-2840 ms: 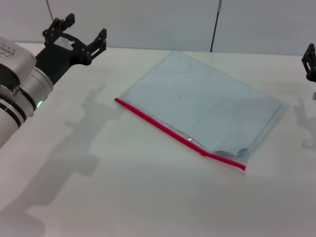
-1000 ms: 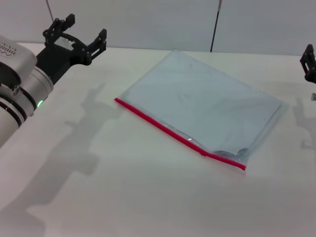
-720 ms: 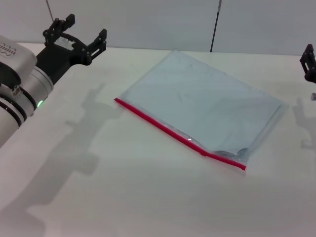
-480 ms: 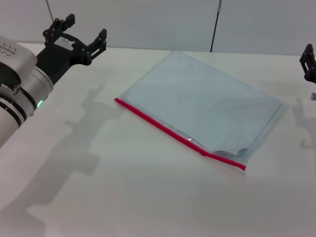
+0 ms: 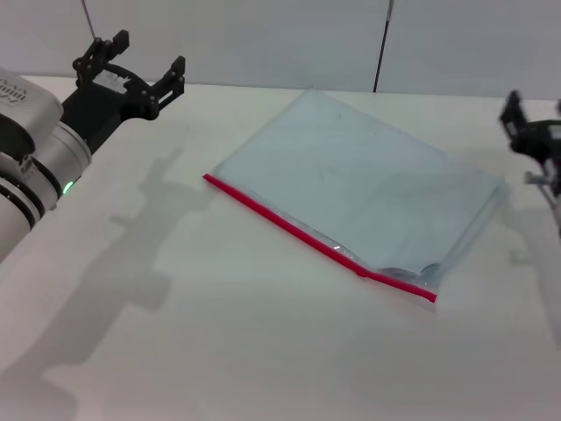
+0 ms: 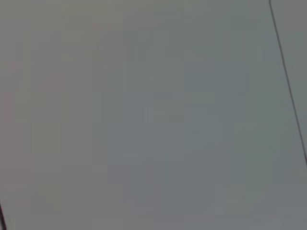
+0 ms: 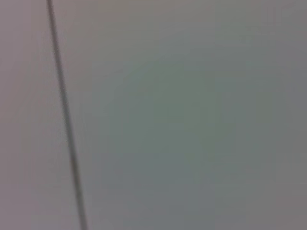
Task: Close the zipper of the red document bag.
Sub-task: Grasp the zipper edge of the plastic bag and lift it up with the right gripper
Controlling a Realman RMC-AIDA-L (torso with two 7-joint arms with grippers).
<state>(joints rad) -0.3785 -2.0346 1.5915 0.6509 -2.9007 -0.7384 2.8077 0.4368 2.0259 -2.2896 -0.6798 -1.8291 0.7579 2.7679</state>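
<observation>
1. Left tool (image 5: pixel 131 66): fingers spread wide, holding nothing, raised over the far-left part of the table (image 5: pixel 219 351), well apart from the bag. Risk: if it comes down without pinning the closed end, nothing braces the bag.
2. Right tool (image 5: pixel 533 140): at the right edge of the head view, only partly in frame; it is open. It sits near the bag's far-right corner, not touching it.
3. Red document bag (image 5: pixel 359 189): lies flat and diagonal at mid-table, red edge toward the robot. Thin, slick plastic; likely to slide or buckle under a sideways pull.
4. Zipper (image 5: pixel 289 224): runs along the near long edge. The slider appears to be the small nub toward the right end (image 5: pixel 360 271), but it is too small to be sure. Risk: a missed pinch grabs film instead and bunches the mouth.
5. Both wrist views show only blank wall, so they give no close-in guidance.
</observation>
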